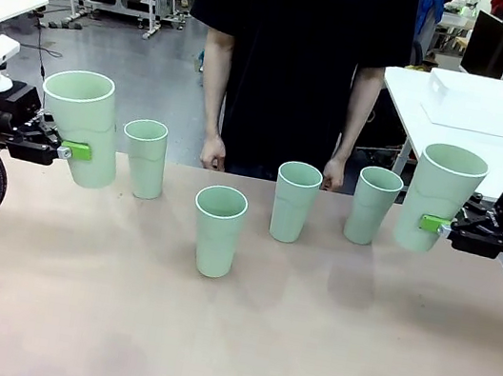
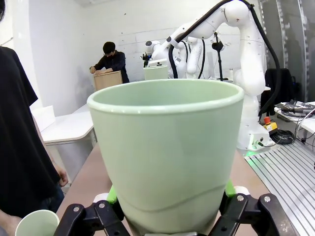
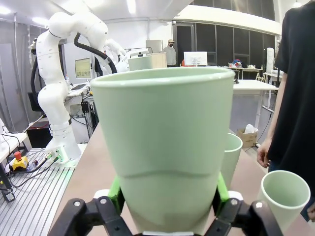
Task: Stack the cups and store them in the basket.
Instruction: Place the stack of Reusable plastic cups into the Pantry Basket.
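Left tool (image 1: pixel 72 150) clamps a mint cup (image 1: pixel 84 121), right tool (image 1: pixel 437 224) clamps another cup (image 1: pixel 439 195); four cups (image 1: pixel 217 231) stand between them on the desk (image 1: pixel 226 338).

Four upright cups (image 1: pixel 217 231) bar the far table (image 1: pixel 223 357); near half seems open.

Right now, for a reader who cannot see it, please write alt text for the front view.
The left hand grips one pale green cup and the right hand another cup, at the table's sides. Four more cups stand upright between them; a person in black stands behind.
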Controlling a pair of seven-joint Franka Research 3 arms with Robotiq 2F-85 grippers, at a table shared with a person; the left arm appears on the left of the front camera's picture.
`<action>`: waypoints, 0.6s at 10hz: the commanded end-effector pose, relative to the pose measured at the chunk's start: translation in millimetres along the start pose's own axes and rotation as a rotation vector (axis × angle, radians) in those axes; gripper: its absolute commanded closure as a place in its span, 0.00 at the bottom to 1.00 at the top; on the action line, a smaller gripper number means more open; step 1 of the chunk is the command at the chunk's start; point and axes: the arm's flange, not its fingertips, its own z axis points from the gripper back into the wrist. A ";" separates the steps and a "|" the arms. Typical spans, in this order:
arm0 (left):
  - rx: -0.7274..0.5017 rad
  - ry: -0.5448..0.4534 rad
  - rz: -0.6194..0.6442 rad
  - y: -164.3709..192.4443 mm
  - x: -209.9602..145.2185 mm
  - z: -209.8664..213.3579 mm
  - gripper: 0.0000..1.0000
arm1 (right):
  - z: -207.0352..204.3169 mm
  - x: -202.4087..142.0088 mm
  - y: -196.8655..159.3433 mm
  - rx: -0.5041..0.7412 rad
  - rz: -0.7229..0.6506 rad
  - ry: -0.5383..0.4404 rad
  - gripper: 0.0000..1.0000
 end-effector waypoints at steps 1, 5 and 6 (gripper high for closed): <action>-0.002 -0.004 -0.006 1.0 3.0 -0.1 0.15 | -1.5 1.8 -0.1 -0.001 0.009 0.003 0.16; -0.002 -0.004 -0.006 1.0 3.0 -0.1 0.15 | -1.5 1.8 -0.1 -0.001 0.009 0.003 0.16; -0.002 -0.004 -0.006 1.0 3.0 -0.1 0.15 | -1.5 1.8 -0.1 -0.001 0.009 0.003 0.16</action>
